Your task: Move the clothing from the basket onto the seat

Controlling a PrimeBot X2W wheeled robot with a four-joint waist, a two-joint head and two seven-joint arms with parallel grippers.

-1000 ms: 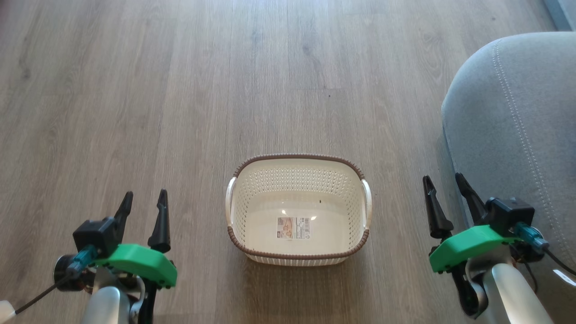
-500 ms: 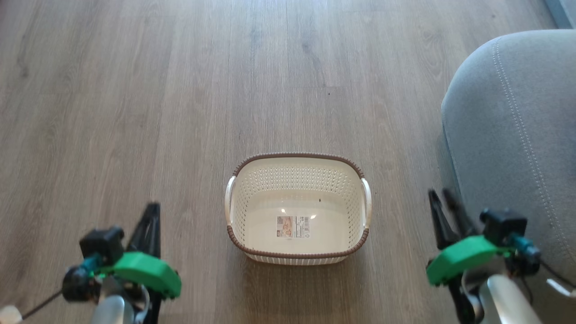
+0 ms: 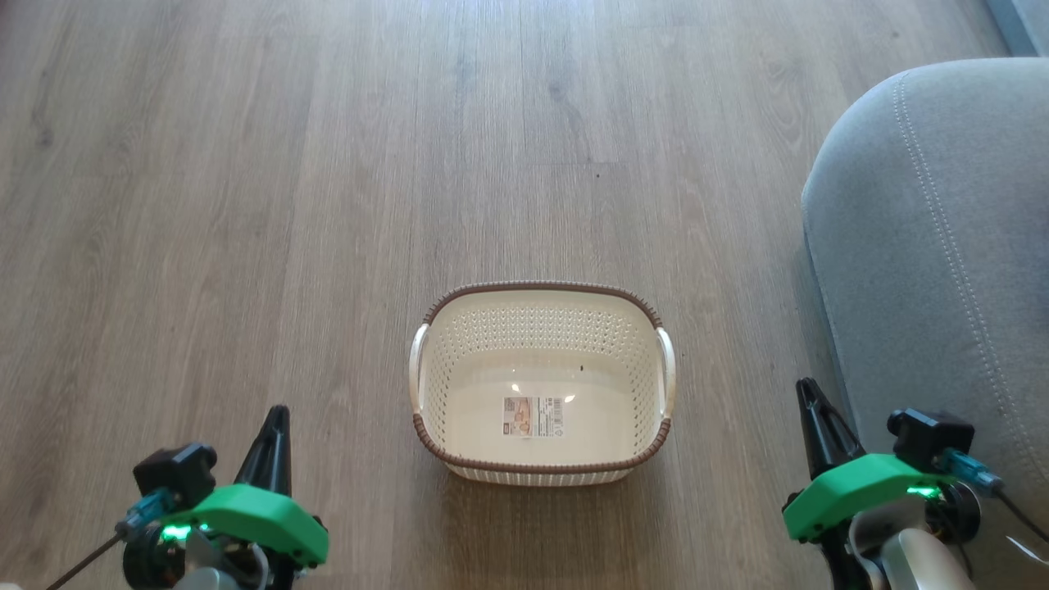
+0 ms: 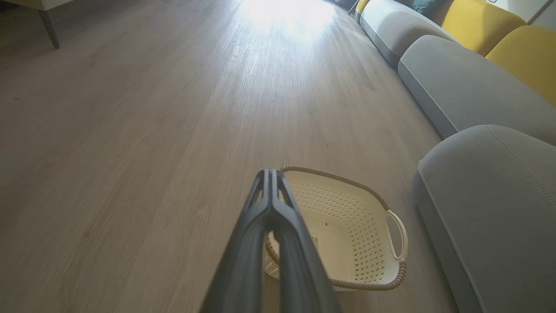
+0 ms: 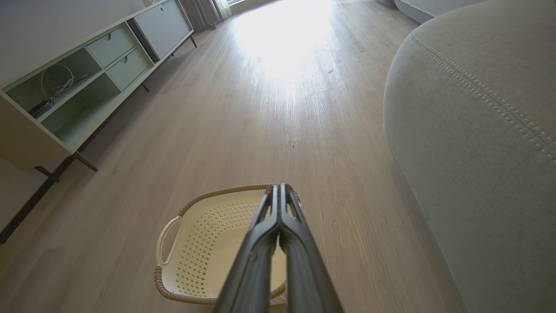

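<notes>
The cream perforated basket with a brown rim stands on the wood floor between my arms. Its inside holds just a label sticker. The clothing is out of view. The grey seat with pale stitching rises at the right. My left gripper hovers left of the basket, fingers pressed together on nothing. My right gripper hovers between basket and seat, also shut and empty. In the left wrist view the left gripper points past the basket beside the seat. The right wrist view has the right gripper above the basket, seat at right.
Wood floor stretches ahead and to the left. A low pale sideboard on thin legs lines the far left in the right wrist view. More grey sofa sections and yellow cushions run along the right.
Both grippers have gone from open to shut with nothing in them, and both have dropped lower in the head view. The basket has stayed put.
</notes>
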